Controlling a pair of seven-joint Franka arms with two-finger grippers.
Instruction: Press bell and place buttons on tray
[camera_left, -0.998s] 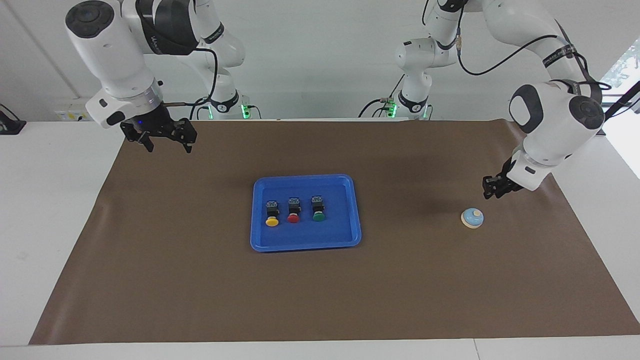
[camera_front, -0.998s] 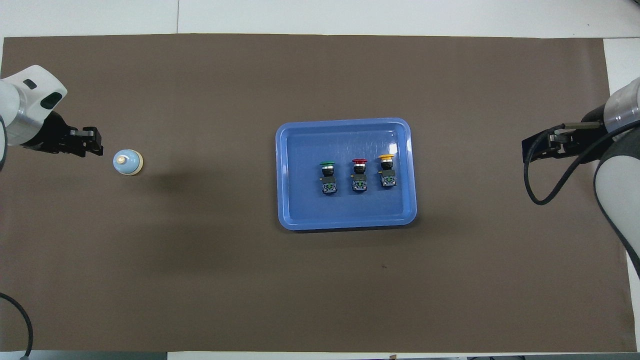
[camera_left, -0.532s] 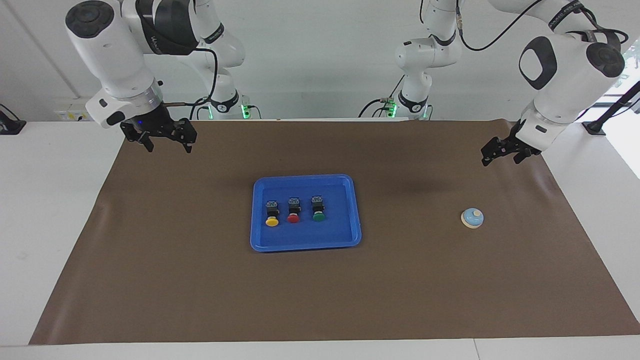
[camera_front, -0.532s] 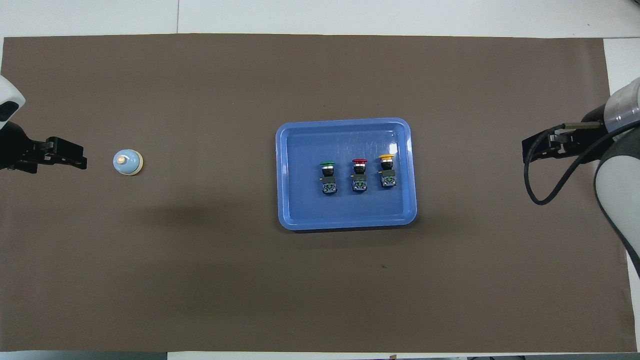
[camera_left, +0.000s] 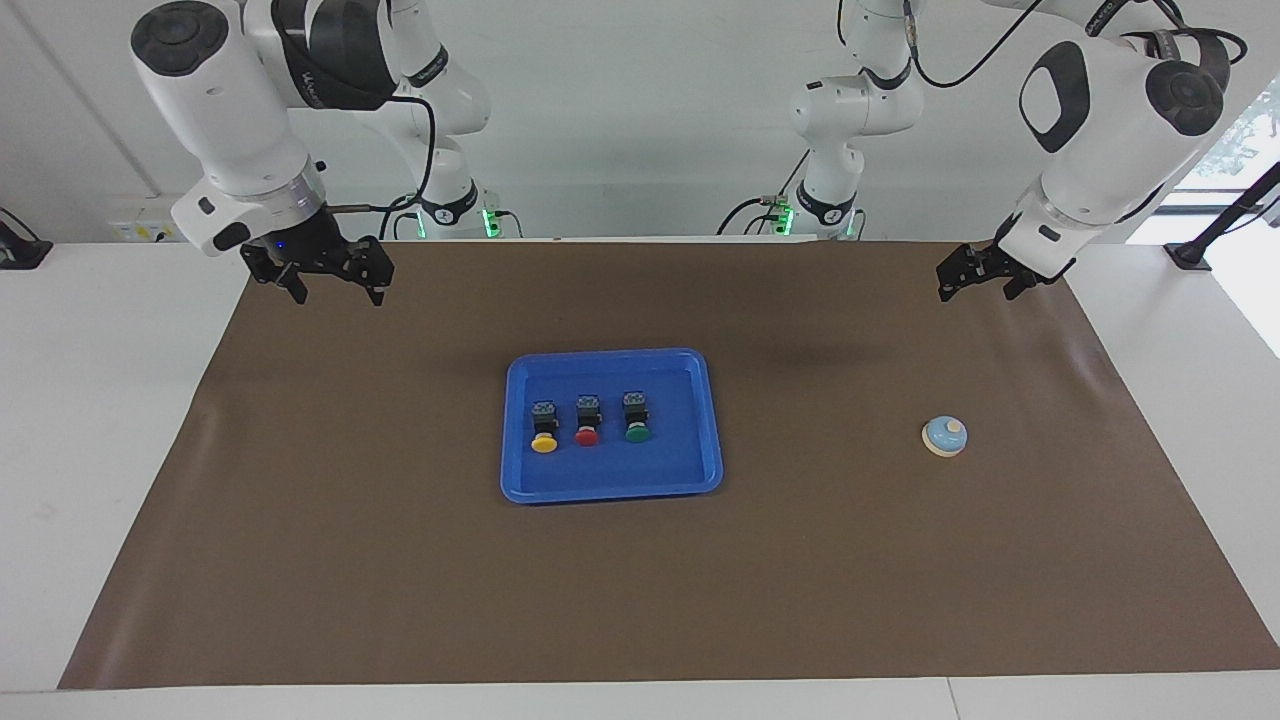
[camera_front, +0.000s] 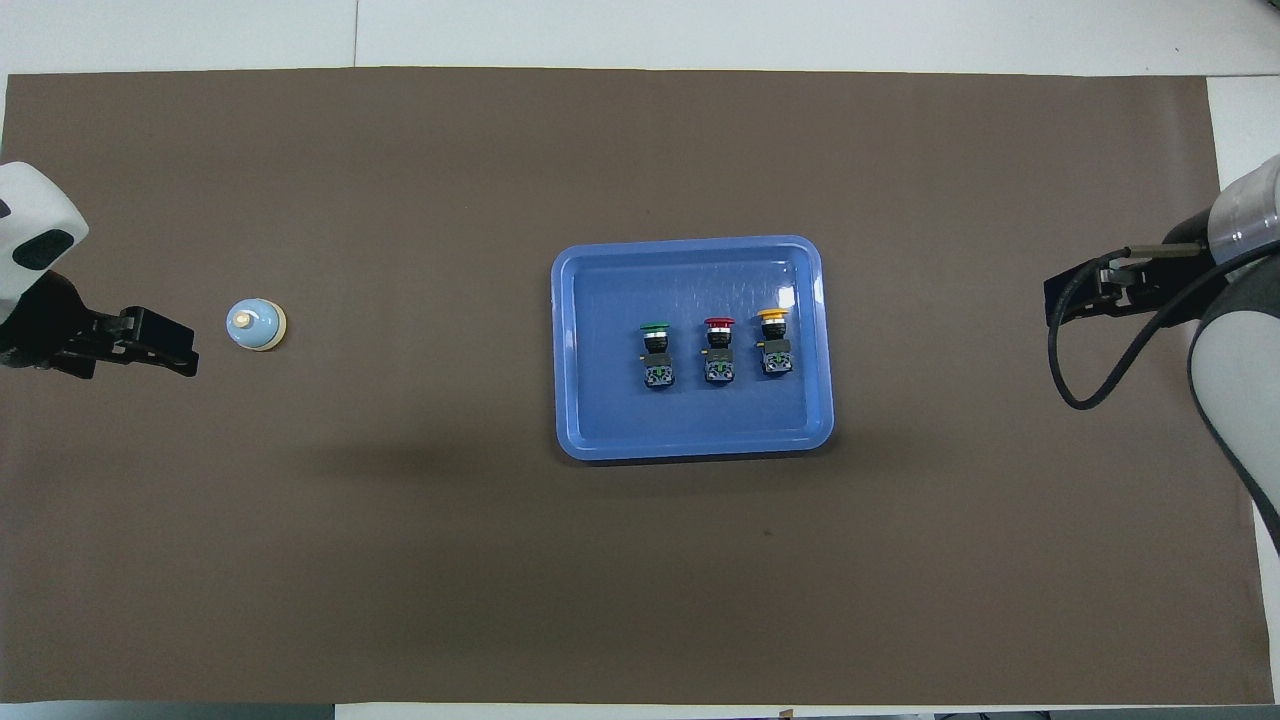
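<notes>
Lifted off the bell (camera_left: 944, 436), left hand (camera_left: 978, 280) hangs open — mat (camera_left: 900, 580) beneath.

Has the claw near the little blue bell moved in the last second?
Yes. The left gripper has risen away from the bell, back toward the robots' edge of the table; the bell stayed put.

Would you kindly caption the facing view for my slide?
Three buttons lie in the tray; the bell sits apart; both grippers raised, open.
</notes>
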